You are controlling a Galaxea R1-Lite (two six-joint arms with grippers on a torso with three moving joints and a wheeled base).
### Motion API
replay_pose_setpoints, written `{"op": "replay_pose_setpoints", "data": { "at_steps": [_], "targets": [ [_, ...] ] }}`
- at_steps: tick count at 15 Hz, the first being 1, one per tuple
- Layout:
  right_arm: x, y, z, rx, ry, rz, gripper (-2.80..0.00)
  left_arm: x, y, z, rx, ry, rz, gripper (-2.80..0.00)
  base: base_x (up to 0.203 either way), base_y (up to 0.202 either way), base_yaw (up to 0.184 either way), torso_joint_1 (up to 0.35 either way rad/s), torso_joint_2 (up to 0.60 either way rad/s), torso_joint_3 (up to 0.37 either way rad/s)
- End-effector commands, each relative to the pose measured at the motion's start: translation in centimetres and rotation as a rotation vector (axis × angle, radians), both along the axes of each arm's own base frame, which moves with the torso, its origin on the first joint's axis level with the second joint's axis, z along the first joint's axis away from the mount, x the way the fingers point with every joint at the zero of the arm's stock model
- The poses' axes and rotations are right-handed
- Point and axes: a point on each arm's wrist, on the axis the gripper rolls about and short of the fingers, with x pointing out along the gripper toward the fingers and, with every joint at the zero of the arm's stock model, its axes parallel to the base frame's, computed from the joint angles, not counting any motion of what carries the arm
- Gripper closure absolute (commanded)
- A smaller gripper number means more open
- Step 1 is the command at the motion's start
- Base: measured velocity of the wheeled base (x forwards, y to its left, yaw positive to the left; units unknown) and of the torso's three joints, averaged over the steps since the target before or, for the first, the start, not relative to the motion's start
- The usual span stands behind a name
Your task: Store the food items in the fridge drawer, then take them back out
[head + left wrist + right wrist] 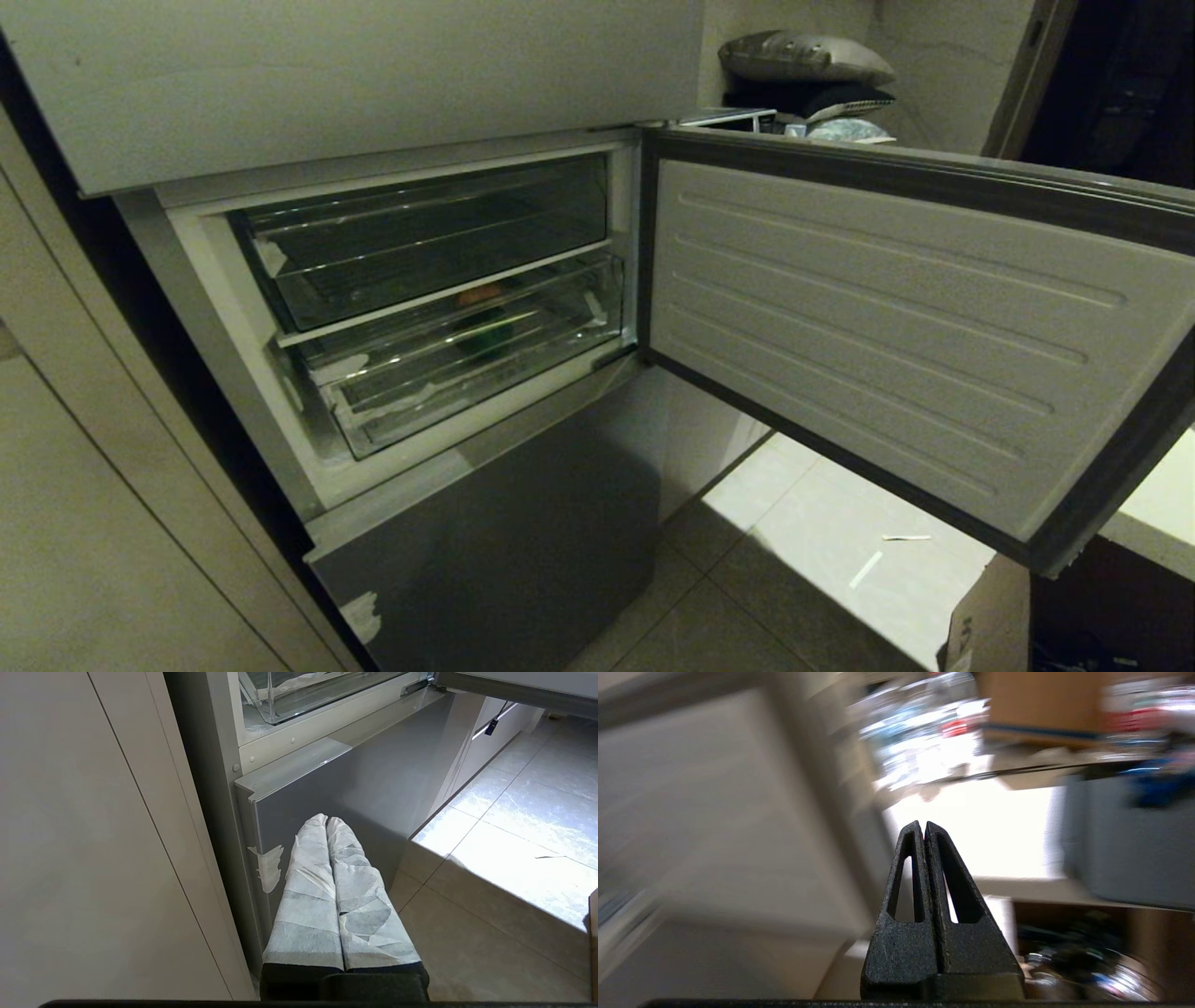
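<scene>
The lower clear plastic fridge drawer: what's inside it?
Inside the lower clear plastic fridge drawer, an orange-tan rounded lump and a dark green item show dimly. The shelf above hides anything farther back.

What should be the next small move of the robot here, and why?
Probably bring the right hand up to the front edge of the lower fridge drawer and open its fingers. The fridge door stands open, the drawer is only slightly out, something orange and something dark lie inside, and both hands, the left hand included, are shut and empty.

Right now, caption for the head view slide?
Open grey fridge door beside two clear plastic pull-out drawers, both pushed in.
</scene>
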Motion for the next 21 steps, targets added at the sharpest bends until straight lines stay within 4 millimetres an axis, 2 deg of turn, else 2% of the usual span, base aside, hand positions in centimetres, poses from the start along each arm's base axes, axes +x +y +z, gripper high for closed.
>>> {"op": "replay_pose_setpoints", "data": {
  "at_steps": [1,4,8,11,16,21],
  "targets": [
    [2.6,-2.7,1.1,0.061,0.064,-0.138,0.00,0.0,0.0,0.0,0.000,0.000,0.001,0.00,0.000,0.000,0.000,0.000,0.00,0.000],
    [4.7,-7.0,1.7,0.146,0.113,-0.083,0.00,0.0,0.0,0.0,0.000,0.000,0.000,0.00,0.000,0.000,0.000,0.000,0.00,0.000],
    [8.3,-11.8,3.6,0.177,0.127,0.008,0.00,0.0,0.0,0.0,0.000,0.000,0.001,0.00,0.000,0.000,0.000,0.000,0.00,0.000],
    [10.8,-12.0,5.3,0.128,0.096,0.129,0.00,0.0,0.0,0.0,0.000,0.000,0.001,0.00,0.000,0.000,0.000,0.000,0.00,0.000],
    [13.2,-12.0,5.0,0.150,0.119,0.228,0.00,0.0,0.0,0.0,0.000,0.000,0.000,0.00,0.000,0.000,0.000,0.000,0.00,0.000],
    [14.8,-13.2,5.7,0.161,0.112,0.239,0.00,0.0,0.0,0.0,0.000,0.000,-0.001,0.00,0.000,0.000,0.000,0.000,0.00,0.000]
  ]
}}
